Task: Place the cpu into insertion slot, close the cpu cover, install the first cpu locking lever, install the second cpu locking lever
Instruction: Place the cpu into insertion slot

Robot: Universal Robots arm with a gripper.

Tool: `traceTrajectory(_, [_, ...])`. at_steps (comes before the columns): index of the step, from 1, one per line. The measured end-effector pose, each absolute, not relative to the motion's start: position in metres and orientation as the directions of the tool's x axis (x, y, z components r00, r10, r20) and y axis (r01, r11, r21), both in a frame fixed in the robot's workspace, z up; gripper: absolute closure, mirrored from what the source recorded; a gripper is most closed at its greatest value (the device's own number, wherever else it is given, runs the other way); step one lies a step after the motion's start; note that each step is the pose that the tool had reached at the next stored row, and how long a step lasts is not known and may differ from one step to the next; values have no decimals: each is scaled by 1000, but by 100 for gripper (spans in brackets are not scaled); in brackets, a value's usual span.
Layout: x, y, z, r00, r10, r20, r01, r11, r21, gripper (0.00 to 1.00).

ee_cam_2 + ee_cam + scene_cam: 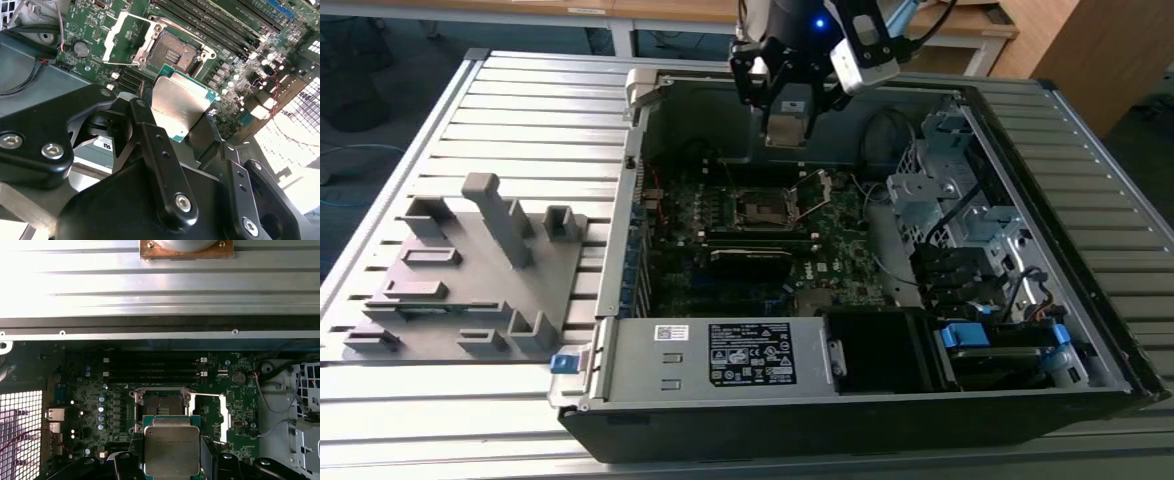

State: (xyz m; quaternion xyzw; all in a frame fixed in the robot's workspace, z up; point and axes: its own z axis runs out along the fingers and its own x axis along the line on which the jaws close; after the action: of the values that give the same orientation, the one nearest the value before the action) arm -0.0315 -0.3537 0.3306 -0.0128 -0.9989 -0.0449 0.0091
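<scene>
The hand point(174, 121) is clamped on the cpu point(181, 102), its fingers pinching two opposite edges and holding the chip in the air over the motherboard point(240, 65) inside the open computer case point(854, 400). The insertion slot point(175, 52) lies bare nearby, with the cpu cover point(111, 39) swung open beside it.

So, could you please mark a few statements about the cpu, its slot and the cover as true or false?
1. The gripper holds the cpu above the motherboard. True.
2. The cpu sits in the insertion slot. False: the slot is empty, and the cpu is apart from it in the gripper.
3. The cpu cover is swung open beside the slot. True.
4. The computer case is closed. False: it lies open, with its inside in view.
</scene>
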Motion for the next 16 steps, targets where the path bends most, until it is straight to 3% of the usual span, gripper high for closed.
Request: traceTrajectory(16, [-31,-354,326,-1000,25,19,26,996,90,46])
